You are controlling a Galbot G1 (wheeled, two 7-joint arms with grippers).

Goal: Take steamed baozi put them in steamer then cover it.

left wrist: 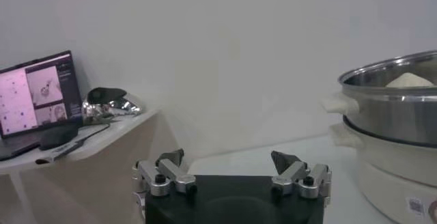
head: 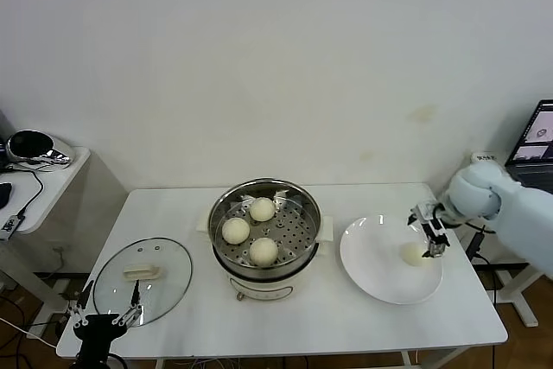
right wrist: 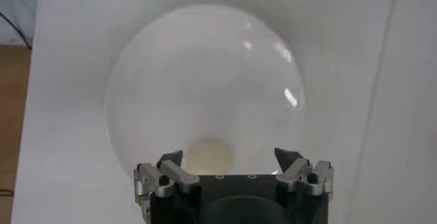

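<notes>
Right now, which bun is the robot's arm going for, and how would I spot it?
Find the white table, then the flat white plate to the right of the steel steamer. The bun you want is the only one lying on that plate, beneath the open right gripper. The three other buns sit inside the steamer on its perforated tray.
</notes>
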